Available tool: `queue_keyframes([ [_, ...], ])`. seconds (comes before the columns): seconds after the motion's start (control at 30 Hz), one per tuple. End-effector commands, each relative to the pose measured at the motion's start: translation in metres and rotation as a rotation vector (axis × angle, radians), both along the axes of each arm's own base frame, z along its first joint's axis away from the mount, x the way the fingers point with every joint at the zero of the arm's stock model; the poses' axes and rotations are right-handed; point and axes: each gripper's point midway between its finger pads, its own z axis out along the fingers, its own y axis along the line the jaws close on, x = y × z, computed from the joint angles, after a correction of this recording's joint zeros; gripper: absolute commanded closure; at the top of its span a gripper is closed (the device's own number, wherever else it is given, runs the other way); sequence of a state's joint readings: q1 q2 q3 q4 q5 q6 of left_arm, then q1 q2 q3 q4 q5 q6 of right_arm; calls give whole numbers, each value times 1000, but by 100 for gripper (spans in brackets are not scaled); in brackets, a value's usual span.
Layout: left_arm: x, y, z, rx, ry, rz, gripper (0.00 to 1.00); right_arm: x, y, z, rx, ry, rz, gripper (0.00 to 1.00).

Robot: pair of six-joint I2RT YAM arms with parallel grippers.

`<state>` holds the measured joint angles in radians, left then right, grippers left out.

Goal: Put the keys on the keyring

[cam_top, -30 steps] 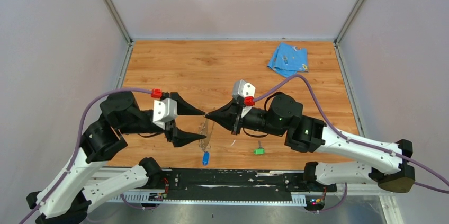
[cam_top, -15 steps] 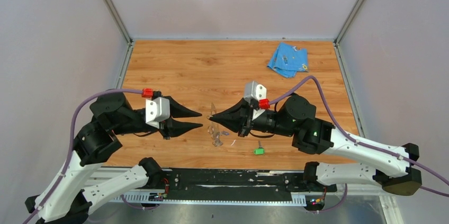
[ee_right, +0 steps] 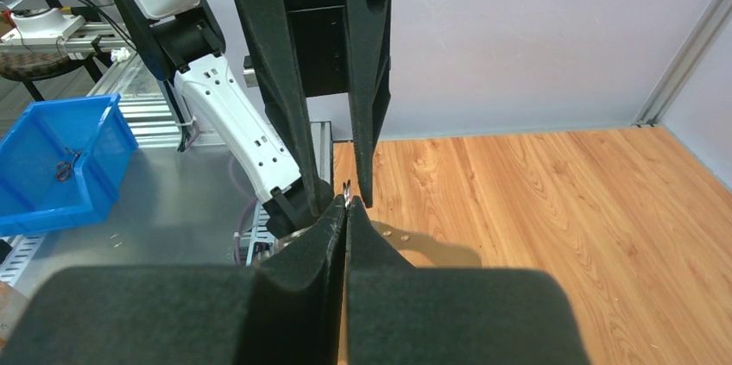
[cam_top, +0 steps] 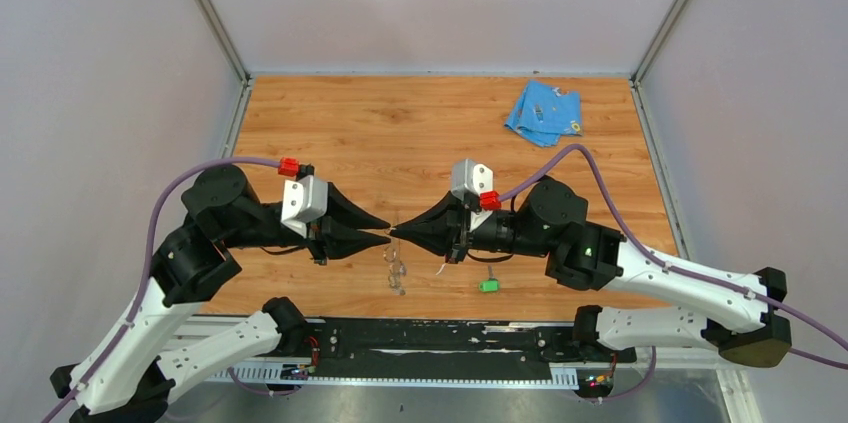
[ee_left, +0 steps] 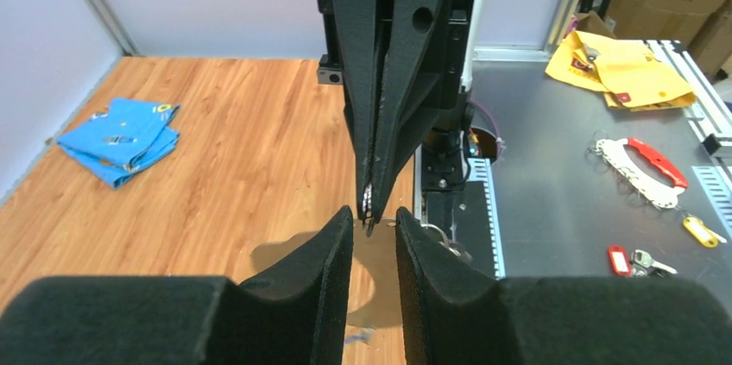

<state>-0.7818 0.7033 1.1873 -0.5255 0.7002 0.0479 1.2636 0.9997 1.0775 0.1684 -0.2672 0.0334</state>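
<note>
My right gripper [cam_top: 394,233] is shut on the thin grey keyring [cam_top: 394,261], which hangs below its tip near the table's front middle. A sliver of the ring's metal pokes out between the closed right fingertips [ee_right: 347,207]. My left gripper [cam_top: 385,232] faces it tip to tip. It is open by a narrow gap [ee_left: 374,214], and its fingers [ee_right: 298,106] stand either side of the right tip without touching it. The green-headed key [cam_top: 488,285] lies on the wood under the right arm. The blue-headed key shows only as a blurred blue spot [ee_left: 360,336].
A folded light-blue cloth [cam_top: 543,111] lies at the back right of the wooden table [cam_top: 330,123]. Grey walls enclose the left, back and right sides. The arms' black base rail [cam_top: 440,338] runs along the front edge.
The left gripper has narrowed and come back in to meet the right gripper's tip. The right gripper, still holding the keyring, has shifted slightly towards the table's front.
</note>
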Motion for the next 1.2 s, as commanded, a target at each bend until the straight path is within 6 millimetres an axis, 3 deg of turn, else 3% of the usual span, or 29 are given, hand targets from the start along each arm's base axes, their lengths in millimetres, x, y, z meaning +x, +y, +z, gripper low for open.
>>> queue_keyframes([
  [0.0, -5, -4, -3, -4, 23, -47, 75, -7, -1, 27, 82, -25, 27, 100],
  [0.17, -3, -3, -11, 9, 18, -35, 92, -8, -2, 28, 86, -22, 32, 100],
  [0.33, -1, 0, -12, 13, 24, -16, 100, -7, -3, 28, 88, -20, 28, 100],
  [0.7, 32, 11, -24, 44, 10, 192, 100, -7, -5, 27, 70, -27, 25, 100],
  [0.83, 20, 3, -21, 11, 53, 115, 100, -7, -1, 25, 65, -21, 31, 100],
  [1.17, -1, -5, -10, -45, 118, -14, 89, -5, 0, 23, 65, -20, 24, 100],
])
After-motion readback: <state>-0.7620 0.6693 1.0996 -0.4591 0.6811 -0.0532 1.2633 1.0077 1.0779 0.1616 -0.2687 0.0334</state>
